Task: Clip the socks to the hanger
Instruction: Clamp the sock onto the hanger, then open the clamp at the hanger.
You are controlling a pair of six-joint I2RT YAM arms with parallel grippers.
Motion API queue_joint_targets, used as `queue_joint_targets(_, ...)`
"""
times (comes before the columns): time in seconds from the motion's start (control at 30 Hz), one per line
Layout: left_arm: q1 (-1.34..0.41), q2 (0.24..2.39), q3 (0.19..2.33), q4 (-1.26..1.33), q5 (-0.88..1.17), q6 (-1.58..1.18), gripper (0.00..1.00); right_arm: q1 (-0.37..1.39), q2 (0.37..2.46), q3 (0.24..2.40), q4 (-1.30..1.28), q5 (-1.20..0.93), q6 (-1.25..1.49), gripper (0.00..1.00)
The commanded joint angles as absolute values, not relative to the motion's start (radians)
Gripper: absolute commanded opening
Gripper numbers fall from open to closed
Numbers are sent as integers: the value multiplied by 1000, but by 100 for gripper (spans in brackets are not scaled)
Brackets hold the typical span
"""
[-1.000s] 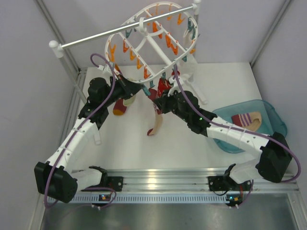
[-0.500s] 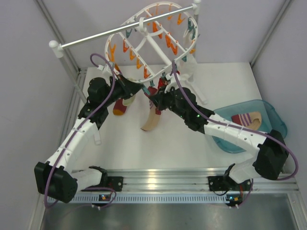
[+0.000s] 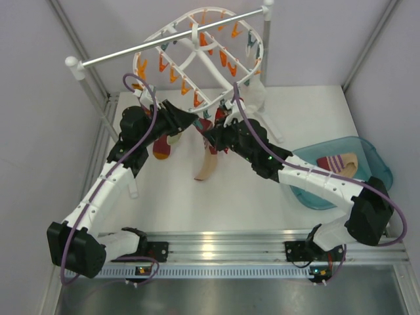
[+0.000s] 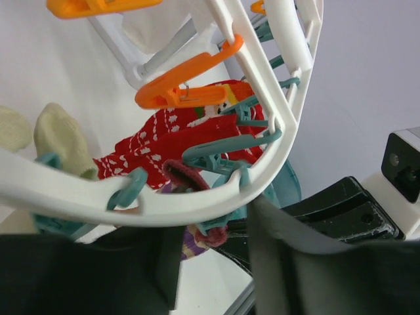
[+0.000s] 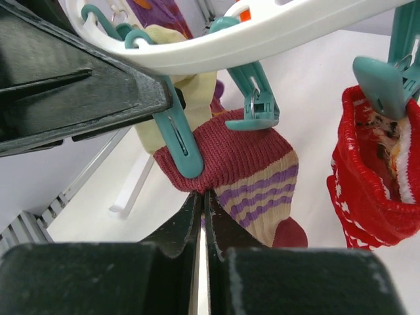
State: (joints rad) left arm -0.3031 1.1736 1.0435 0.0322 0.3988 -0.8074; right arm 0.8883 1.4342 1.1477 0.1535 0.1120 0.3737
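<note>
The white oval hanger (image 3: 197, 56) hangs from the rail, its rim (image 4: 164, 203) just above my left gripper (image 4: 213, 243). That gripper's jaws stand apart, holding nothing. A teal clip (image 5: 180, 141) bites the maroon cuff of one sock (image 5: 249, 164), cream with purple stripes. The sock's pale foot (image 3: 205, 167) dangles over the table. My right gripper (image 5: 201, 197) is shut, pinching the cuff's lower edge just below that clip. In the overhead view both grippers, left (image 3: 190, 118) and right (image 3: 210, 134), meet under the hanger's near rim. The other sock (image 3: 338, 163), striped, lies in the blue basin.
A red patterned sock (image 5: 374, 177) and a maroon sock (image 3: 162, 147) hang from neighbouring clips. An empty teal clip (image 5: 256, 98) hangs beside the cuff. The metal rail (image 3: 164, 47) on white posts spans the back. The blue basin (image 3: 375, 156) sits at the right.
My left gripper has opened, letting the teal clip close on the cuff. The hanger has swung left and tilted. The right gripper and the dangling sock shifted slightly left.
</note>
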Motion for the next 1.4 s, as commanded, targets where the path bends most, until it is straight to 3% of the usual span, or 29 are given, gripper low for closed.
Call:
queue_joint_targets(0.0,-290,1144,1065,91,377,-799,38,902,1416,1195,224,78,333,6)
queue_joint_targets(0.07,-281,1144,1068,83,377,-799,31,897,1390,1181,224,75,308,16)
queue_joint_targets(0.17,-267,1140,1068,81,391,-798,25,870,1338,1117,233,77,264,22)
queue_joint_targets(0.37,-259,1141,1065,81,420,-799,21,821,1233,996,352,60,106,25)
queue_joint_targets(0.5,-256,1147,1065,87,442,-804,23,805,1253,931,526,-20,-35,33)
queue_joint_targets(0.7,-255,1146,1063,87,462,-801,26,802,1380,914,776,-136,-130,37)
queue_joint_targets(1.2,-245,1124,1052,61,485,-785,29,801,1562,1014,917,-52,-153,42)
queue_joint_targets(1.37,-232,1120,1046,49,486,-785,38,799,1572,1029,936,-72,-160,42)
